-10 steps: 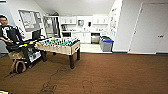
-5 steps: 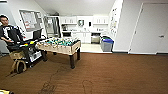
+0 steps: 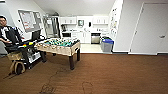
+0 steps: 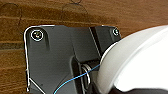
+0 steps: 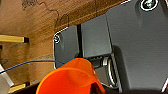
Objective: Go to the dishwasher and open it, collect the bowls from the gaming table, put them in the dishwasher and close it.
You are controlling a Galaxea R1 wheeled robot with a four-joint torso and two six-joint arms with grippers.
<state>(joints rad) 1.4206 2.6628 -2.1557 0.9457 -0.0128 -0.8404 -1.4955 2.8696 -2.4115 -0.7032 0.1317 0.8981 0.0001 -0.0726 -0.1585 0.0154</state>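
End effector states cannot be told on either arm; a white bowl is looming at the left wrist, an orange bowl at the right. Across brown carpet, the table-football table is standing left, the dishwasher gleaming in the kitchen beyond. A person is standing far left.

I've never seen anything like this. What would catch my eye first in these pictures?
Probably the table-football table, with its green field, standing on the brown wood floor left of centre. Beside it, at the far left, a person stands at a dark cart. Up close in the wrist views, a bright orange bowl shows by the right arm and a large white bowl by the left.
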